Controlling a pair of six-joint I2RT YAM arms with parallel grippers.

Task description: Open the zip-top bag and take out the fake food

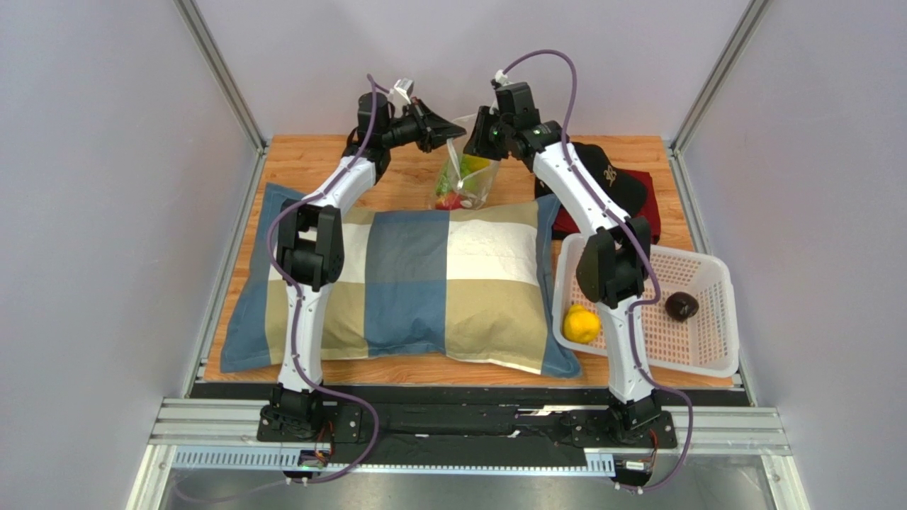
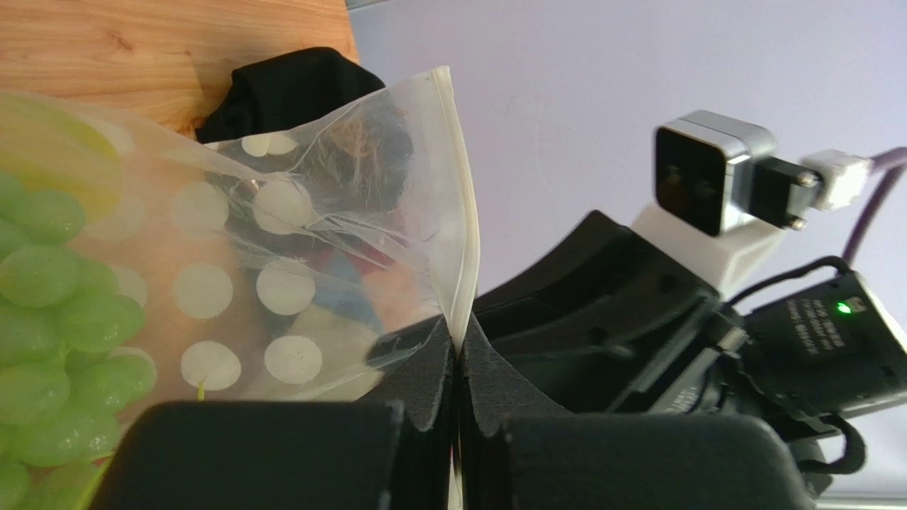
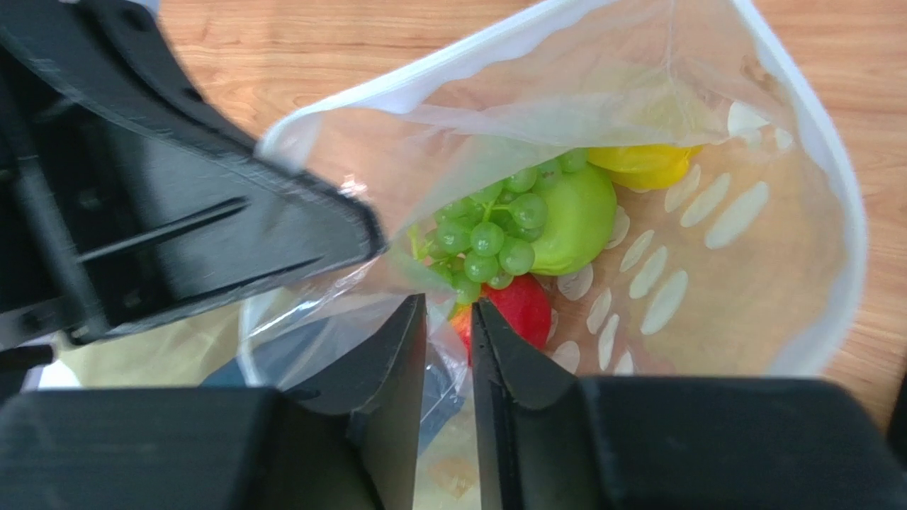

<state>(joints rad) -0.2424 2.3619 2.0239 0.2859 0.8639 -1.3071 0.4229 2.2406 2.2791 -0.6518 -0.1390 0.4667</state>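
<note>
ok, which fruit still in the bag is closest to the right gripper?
The red fruit, just past the right gripper tips. The green grapes, green apple and yellow piece lie farther off in the bag.

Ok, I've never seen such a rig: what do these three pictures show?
Two robot arms at a wooden table. One picture looks down from above; the other two come from wrist cameras. On the table: a plaid pillow, a black cap on a red cloth, a white basket holding a lemon and a dark fruit. The left gripper pinches the open dotted zip-top bag's rim; grapes and other fake food lie inside. The right gripper's jaws are nearly closed at the bag's side; whether they grip is unclear.
</note>
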